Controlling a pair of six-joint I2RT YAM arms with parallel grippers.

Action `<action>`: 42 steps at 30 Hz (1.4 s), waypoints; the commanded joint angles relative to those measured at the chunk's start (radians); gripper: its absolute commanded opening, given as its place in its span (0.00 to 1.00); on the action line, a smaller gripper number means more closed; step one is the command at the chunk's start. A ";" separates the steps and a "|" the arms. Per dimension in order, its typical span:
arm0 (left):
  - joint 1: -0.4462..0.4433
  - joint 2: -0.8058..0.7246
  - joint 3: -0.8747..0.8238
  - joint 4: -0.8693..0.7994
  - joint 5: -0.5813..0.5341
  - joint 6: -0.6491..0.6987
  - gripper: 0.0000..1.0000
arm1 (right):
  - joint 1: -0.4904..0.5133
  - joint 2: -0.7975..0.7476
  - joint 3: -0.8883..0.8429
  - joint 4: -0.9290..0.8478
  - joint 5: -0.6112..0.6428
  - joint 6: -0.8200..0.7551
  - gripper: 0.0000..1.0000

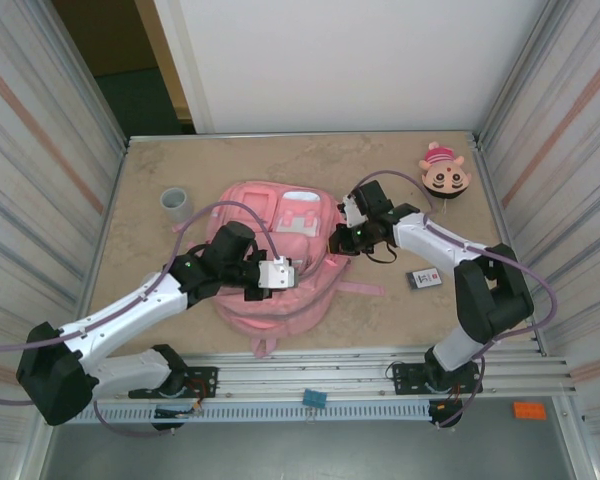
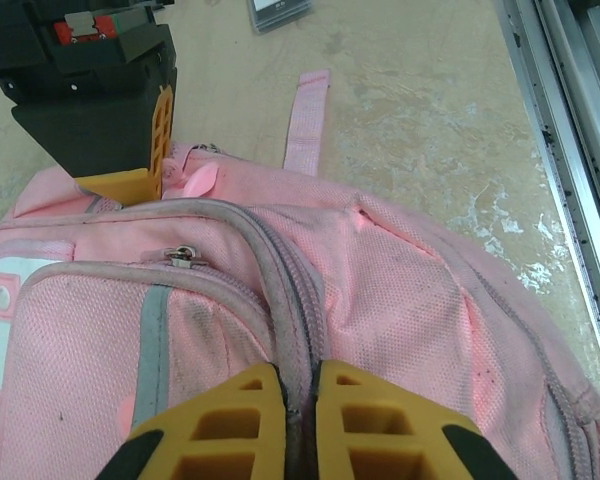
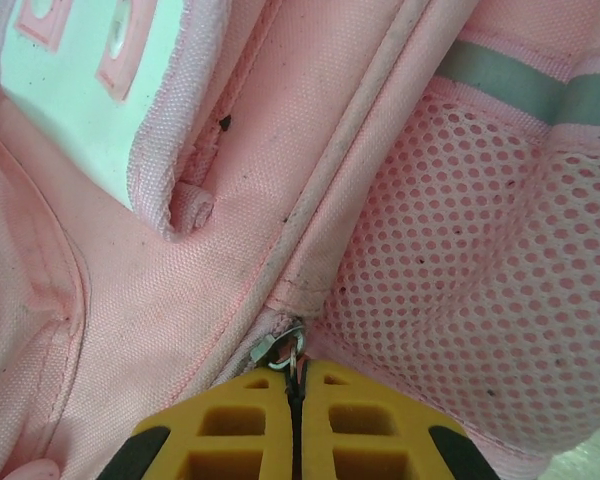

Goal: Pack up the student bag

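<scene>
Box [image 1: 423,279]: lies flat by the right edge of the tabletop [image 1: 210,165], probably waiting to be packed.
Left gripper [image 1: 283,272]: fingers pinched tight on the bag's zip seam, likely to anchor the fabric.
Bag [image 1: 290,303]: flat at tabletop centre, pockets up.
Right gripper [image 1: 338,240]: clamped on zip pull [image 3: 292,345] at the bag's right side, probably to draw it open.
Cup [image 1: 175,204]: near left edge.
Plush [image 1: 445,172]: far right corner.

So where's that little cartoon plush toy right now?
In the overhead view the plush sits in the table's far right corner by the metal wall, well apart from the pink backpack at the middle.
</scene>
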 commanded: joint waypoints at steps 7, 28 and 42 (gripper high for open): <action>0.016 -0.187 -0.036 -0.031 0.023 -0.114 0.53 | -0.006 -0.225 -0.126 0.187 0.143 0.001 0.38; 0.155 -0.008 -0.059 -0.097 -0.110 0.085 0.59 | 0.193 -0.441 -0.293 0.281 0.266 0.022 0.42; 0.280 -0.152 -0.162 0.193 0.101 -0.326 0.02 | 0.186 -0.602 -0.288 0.350 0.265 0.008 0.51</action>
